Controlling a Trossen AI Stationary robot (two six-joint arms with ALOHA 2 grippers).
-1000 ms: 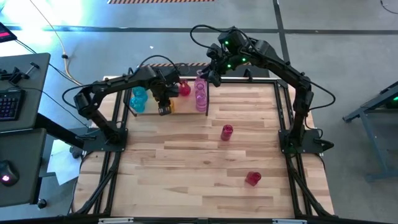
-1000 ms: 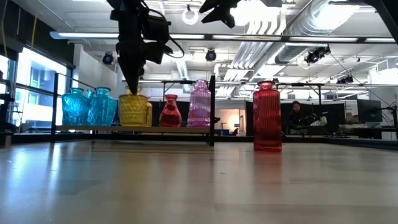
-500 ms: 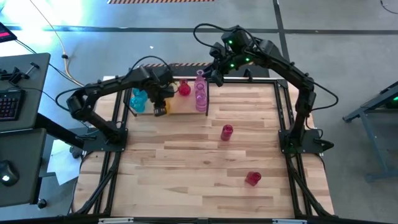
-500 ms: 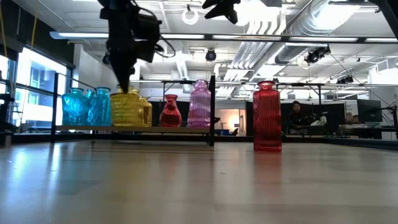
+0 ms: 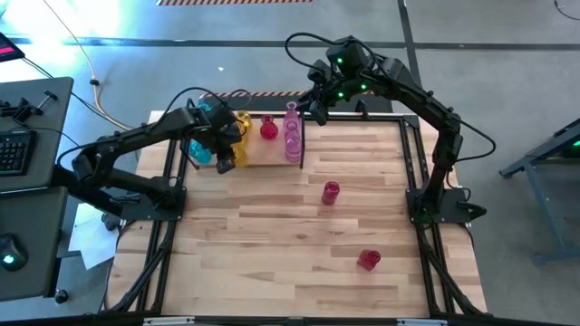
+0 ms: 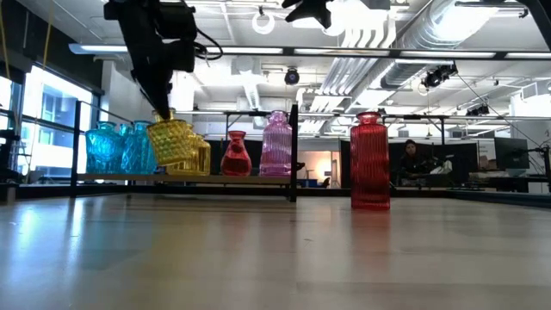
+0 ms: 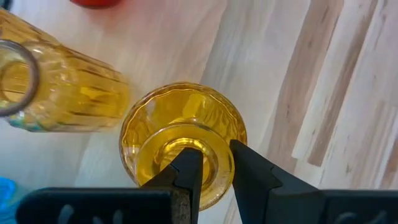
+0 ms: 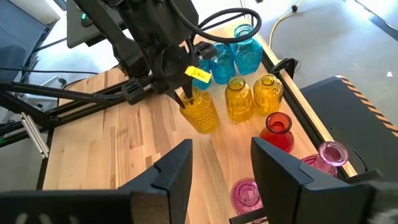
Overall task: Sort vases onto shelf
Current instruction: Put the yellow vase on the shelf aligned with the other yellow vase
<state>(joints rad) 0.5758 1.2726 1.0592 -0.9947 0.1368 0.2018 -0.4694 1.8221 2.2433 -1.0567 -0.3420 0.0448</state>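
Both arms were matte black, built from slim tubular links with chunkier joint housings. The right arm (image 5: 412,86) had green LEDs lit near the wrist and a black cable looping off its upper joint. The left arm (image 5: 136,145) also ran a black cable loop, plus a small yellow label (image 8: 199,74) by the wrist. Fingers (image 7: 186,171) were dark, angular, tapering to flat tips.

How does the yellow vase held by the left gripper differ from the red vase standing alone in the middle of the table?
The yellow vase is tilted and lifted in the left gripper, whose fingers pinch its rim; the red vase stands upright and free on the table. The yellow vase is bulbous, the red vase taller and straighter. The yellow vase is at the shelf, the red vase outside it. Both are translucent glass.
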